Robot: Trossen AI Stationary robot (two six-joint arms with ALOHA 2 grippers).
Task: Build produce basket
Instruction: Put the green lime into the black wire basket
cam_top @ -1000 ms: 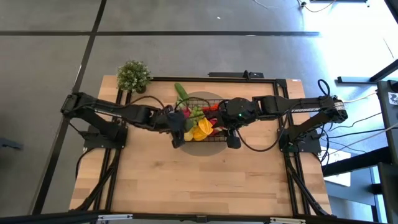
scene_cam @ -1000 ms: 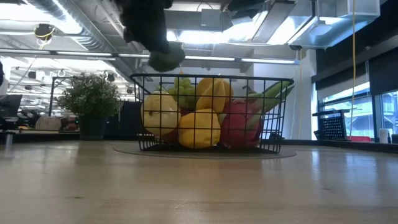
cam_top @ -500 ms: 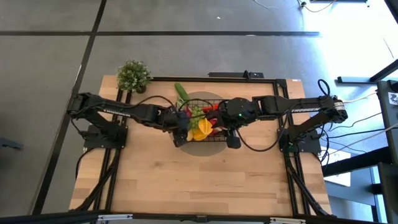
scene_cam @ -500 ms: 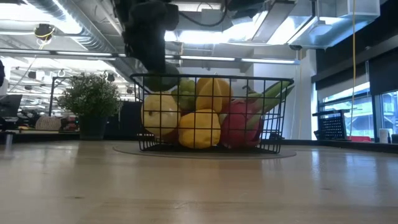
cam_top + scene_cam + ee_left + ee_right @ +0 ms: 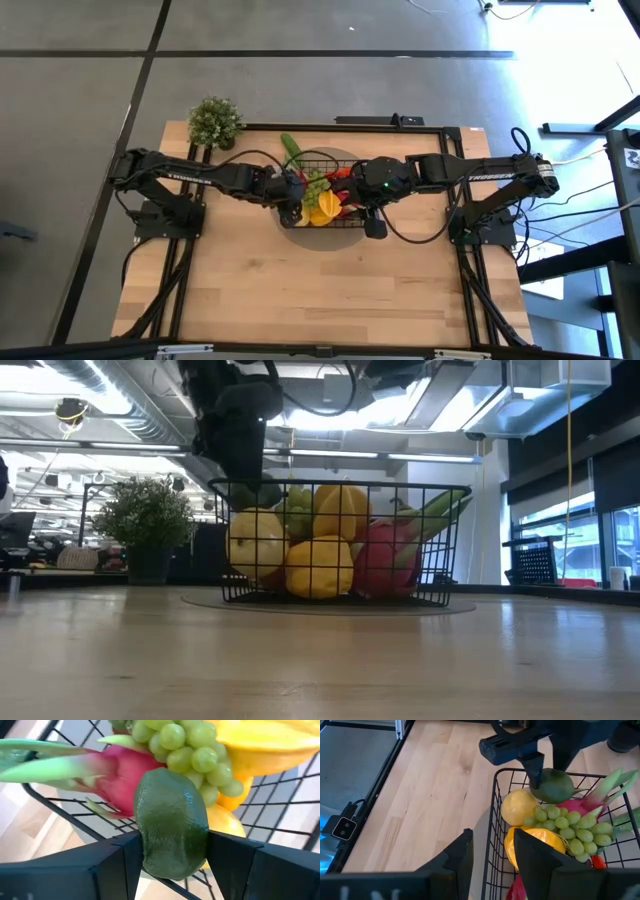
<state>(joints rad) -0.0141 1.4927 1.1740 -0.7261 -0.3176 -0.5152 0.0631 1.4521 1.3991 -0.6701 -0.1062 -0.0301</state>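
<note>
on the wooden table (image 5: 320,290) the black wire basket (image 5: 322,190) sits at the middle, toward the far side, between our two arms. it is already heaped: a pink dragon fruit (image 5: 120,767), a bunch of green grapes (image 5: 192,752), a yellow lemon (image 5: 518,806), a yellow pepper (image 5: 320,567) and a cucumber (image 5: 291,150) that sticks out over the far rim.

our left gripper (image 5: 172,862) is just inside the basket's left end, and its fingers are closed on a dark green fruit (image 5: 172,827), which hangs above the lemon and beside the grapes. our right gripper (image 5: 492,855) waits above the basket's other end with its fingers apart and nothing between them.

we judge the step to be the placing of this green fruit on the pile. the risk is that the pile is high and round on top: if we let go from here, the fruit may roll off the lemon and over the wire rim onto the table. also the fingers are near the wires, so when they spread or lift they can catch the rim and shift the whole basket. the two grippers are close over one basket and could touch each other.
</note>
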